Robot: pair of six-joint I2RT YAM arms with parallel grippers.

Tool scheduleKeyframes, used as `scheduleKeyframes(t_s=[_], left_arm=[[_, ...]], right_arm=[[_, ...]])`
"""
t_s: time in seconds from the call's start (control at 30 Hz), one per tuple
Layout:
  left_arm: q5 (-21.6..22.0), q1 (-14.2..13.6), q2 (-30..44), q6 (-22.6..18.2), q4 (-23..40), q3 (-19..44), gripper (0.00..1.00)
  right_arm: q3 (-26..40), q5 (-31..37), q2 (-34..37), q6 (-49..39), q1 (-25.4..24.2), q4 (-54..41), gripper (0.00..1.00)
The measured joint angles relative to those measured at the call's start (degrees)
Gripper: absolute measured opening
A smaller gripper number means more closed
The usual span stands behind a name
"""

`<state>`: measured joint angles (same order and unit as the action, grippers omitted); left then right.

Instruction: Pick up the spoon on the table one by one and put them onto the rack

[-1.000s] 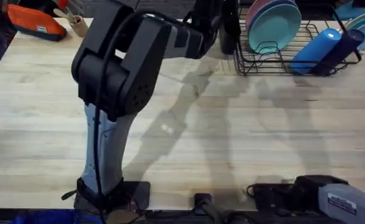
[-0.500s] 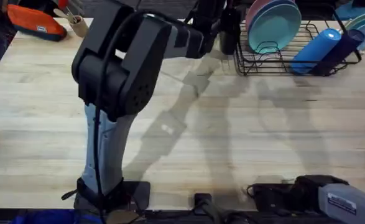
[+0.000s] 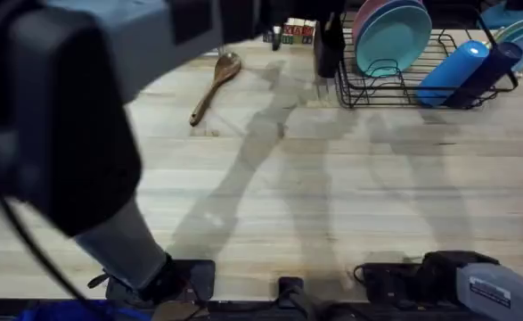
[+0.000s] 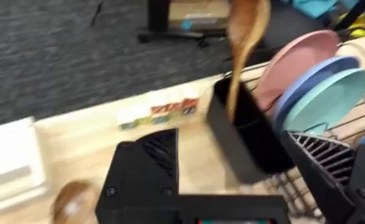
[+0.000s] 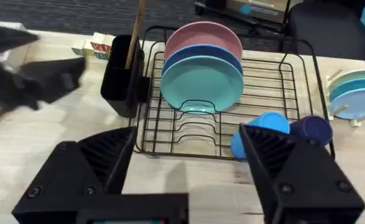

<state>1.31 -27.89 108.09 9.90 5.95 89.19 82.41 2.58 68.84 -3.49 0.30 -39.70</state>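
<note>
Spoon in cup: one wooden spoon (image 4: 244, 43) stands handle-down in the black utensil cup (image 4: 247, 134) at the end of the rack (image 5: 232, 134), bowl up, leaning a little; in the right wrist view its handle rises out of the cup

Spoon on table: second spoon (image 3: 213, 86) lies on the table (image 3: 350, 196), well apart from the rack, on the left arm's side; bowl end toward the far edge, handle running back toward the arm bases and slightly outward

Left gripper: (image 4: 257, 186) near the cup, fingers parted, holding nothing; judged released

Right gripper: (image 5: 188, 171) hangs back facing the rack, fingers spread wide, empty

Nearer arm: left, by judgement; the lying spoon is on its side of the table

Coming move: likely a swing away from the cup

Room: bare wood around the spoon; small coloured blocks (image 3: 292, 32) sit beyond it by the far edge; cup and plates (image 5: 202, 68) crowd the rack end
</note>
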Motion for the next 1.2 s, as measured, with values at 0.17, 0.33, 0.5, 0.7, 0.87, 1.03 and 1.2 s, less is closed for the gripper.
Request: scheduleKeyframes(t_s=[0.17,0.33,0.5,0.7,0.87,1.03,1.2], left_arm=[[0.09,3.62,-6.08,-2.01,10.51,0.0,0.995],[0.43,6.91,-11.19,-4.52,17.07,0.0,0.996],[1.17,8.92,-15.54,-7.32,22.46,0.0,0.996],[4.3,9.24,-19.01,-9.25,28.64,0.0,0.996],[8.29,9.26,-20.28,-11.06,38.44,0.0,0.995],[9.25,9.26,-20.28,-11.32,44.39,0.0,0.995],[10.12,9.25,-20.28,-11.49,47.91,0.0,0.995]], right_arm=[[0.0,-0.01,0.0,0.0,0.0,0.0,0.996],[0.0,0.01,0.0,0.0,0.0,0.0,0.996],[0.0,0.0,0.01,0.0,0.0,0.0,0.996],[0.0,0.01,0.0,0.0,0.0,0.01,0.996],[0.0,-0.01,0.01,0.0,0.0,0.0,0.996],[0.0,-0.01,0.02,0.0,0.0,0.0,0.996],[0.0,-0.01,0.0,0.0,0.0,0.0,0.996]])
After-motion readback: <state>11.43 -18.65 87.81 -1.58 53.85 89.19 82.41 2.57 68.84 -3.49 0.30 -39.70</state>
